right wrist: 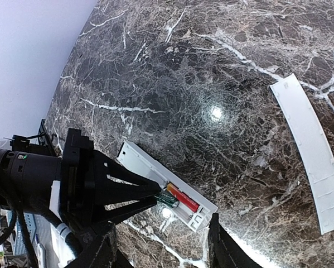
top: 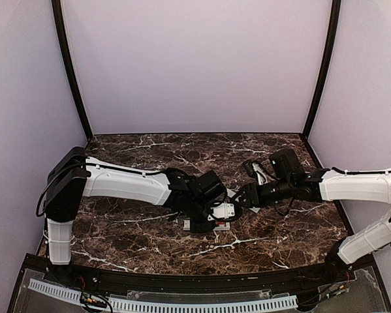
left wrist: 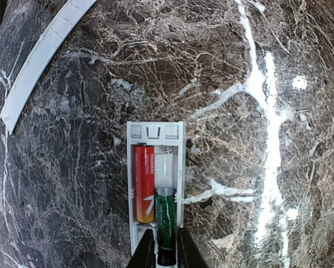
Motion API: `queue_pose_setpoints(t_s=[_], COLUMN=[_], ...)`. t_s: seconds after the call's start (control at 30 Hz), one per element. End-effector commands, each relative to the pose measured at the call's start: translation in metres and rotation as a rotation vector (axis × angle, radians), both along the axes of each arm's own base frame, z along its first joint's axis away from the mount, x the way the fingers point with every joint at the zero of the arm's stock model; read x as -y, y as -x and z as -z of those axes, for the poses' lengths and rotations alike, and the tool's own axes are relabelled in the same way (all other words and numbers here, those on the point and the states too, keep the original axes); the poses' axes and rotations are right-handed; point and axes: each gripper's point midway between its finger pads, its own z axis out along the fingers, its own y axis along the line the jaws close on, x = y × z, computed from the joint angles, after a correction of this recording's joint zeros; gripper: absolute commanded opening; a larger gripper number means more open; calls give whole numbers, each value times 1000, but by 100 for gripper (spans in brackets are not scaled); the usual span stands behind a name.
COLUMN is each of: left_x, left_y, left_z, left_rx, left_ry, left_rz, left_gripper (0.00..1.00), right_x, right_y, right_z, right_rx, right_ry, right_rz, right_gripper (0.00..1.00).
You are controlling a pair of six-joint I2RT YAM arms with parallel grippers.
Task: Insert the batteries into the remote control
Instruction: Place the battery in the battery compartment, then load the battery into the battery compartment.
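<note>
Remote control [left wrist: 155, 129] lies face down on the marble table [left wrist: 72, 184], its battery bay open and facing up. A red battery [left wrist: 145, 184] is seated flat in the bay's left slot as my left wrist sees it. A green battery [left wrist: 165, 215] is in the slot just beside it, with its far part down in the channel and its dark near end at the bay's near edge. My left gripper [left wrist: 167, 254] is pinched narrow on that near end, and a fingertip [left wrist: 147, 251] touches each side of the cell. My right gripper [right wrist: 163, 226] hovers just off the bay end of the remote, jaws wide, holding nothing. A white cover strip [right wrist: 309, 151] lies well apart from the remote, untouched. Step in hand, as I judge it: seating the second cell, with the first already in. The green battery looks short of the spring at the far end of the bay, though I can't tell if it lies fully flat. Next move calls for pushing it along the slot toward that far end and pressing the near end down, then letting go without flicking it out. The remote is unclamped and may slide, so my right gripper may need to brace it. The cover comes after.
</note>
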Motion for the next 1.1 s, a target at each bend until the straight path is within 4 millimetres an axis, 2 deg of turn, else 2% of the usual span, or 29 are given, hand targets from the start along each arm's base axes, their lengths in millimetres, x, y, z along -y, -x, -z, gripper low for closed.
queue_pose_setpoints(t_s=[0.0,0.23,0.4,0.53,0.67,0.77,0.8,0.83,0.87,0.9,0.93,0.97,1.07], left_x=[6,14,16,22,22,5,3,-5,-6,-13,-13,-20,-29], left_y=[-2,3,8,12,6,1,1,1,1,3,1,2,1], left_z=[-8,-17,-27,-49,-82,-101,-115,-108,-116,-106,-114,-102,-92], left_rx=[-2,-40,-66,-91,-113,-163,-198,-222,-258,-281,-303,-319,-369], left_ry=[14,54,74,150,298,398,461,460,507,500,547,538,584], left_rz=[-17,-12,-11,-26,-144,-279,-342,-381,-429,-464,-507,-541,-643], left_gripper=[17,37,42,50,50,48,48,48,48,48,48,48,47], right_x=[0,2,6,7,8,10,10,10,9,9,9,8,5], right_y=[-1,1,1,-2,-3,-4,-5,-5,-5,-4,-4,-2,1], right_z=[-2,-3,-4,-6,-2,3,7,9,11,14,17,21,31], right_rx=[8,9,19,21,4,-17,-29,-40,-51,-69,-80,-97,-139], right_ry=[-21,-18,-7,-8,2,22,34,41,47,57,63,66,47], right_rz=[1,7,21,37,58,73,77,75,74,77,75,73,78], right_gripper=[53,53,53,53,51,49,49,48,47,47,46,45,43])
